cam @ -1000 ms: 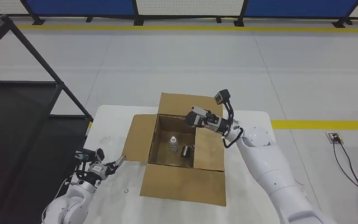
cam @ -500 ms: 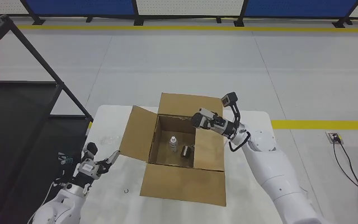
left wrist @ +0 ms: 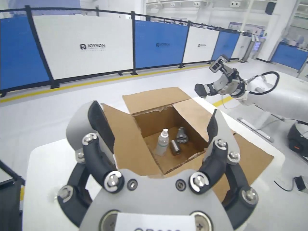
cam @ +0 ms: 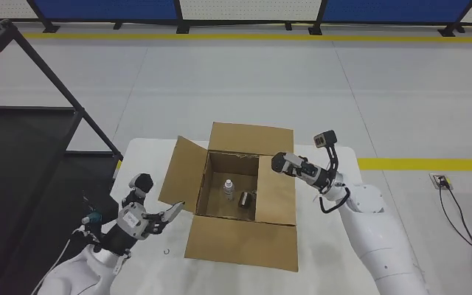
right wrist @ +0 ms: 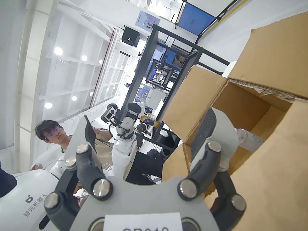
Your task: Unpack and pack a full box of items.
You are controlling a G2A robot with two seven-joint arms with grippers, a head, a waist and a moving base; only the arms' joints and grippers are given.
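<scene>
1. left fingers (left wrist: 99, 123) (cam: 175, 210): i see them spread wide with nothing between them. they hang over the table (cam: 147, 171) just beside the box's raised left flap, not touching it.
2. right fingers (right wrist: 204, 131) (cam: 279, 163): these too are spread wide and hold nothing. from the top they sit above the box's right flap, near its far end by the opening. the left wrist view shows them (left wrist: 201, 90) in the air, beyond and above the box.
3. box (cam: 251, 139) (left wrist: 154, 97) (right wrist: 272, 56): brown cardboard, standing open in the middle of the white table. the far, right and near flaps are folded outward and lie roughly flat. the left flap stands tilted upward.
4. bottle (cam: 229, 189) (left wrist: 162, 143): a small clear bottle with a white cap, upright on the box floor, toward the middle.
5. dark metal cylinder (cam: 246, 198) (left wrist: 175, 147): it lies on the box floor just beside the bottle, on the side nearer the right wall.
6. silvery metal part (left wrist: 181, 135): it rests just behind the cylinder, nearer the far wall. i cannot tell whether the two touch.
7. table (left wrist: 48, 150): a white top with rounded corners, carrying the box.
</scene>
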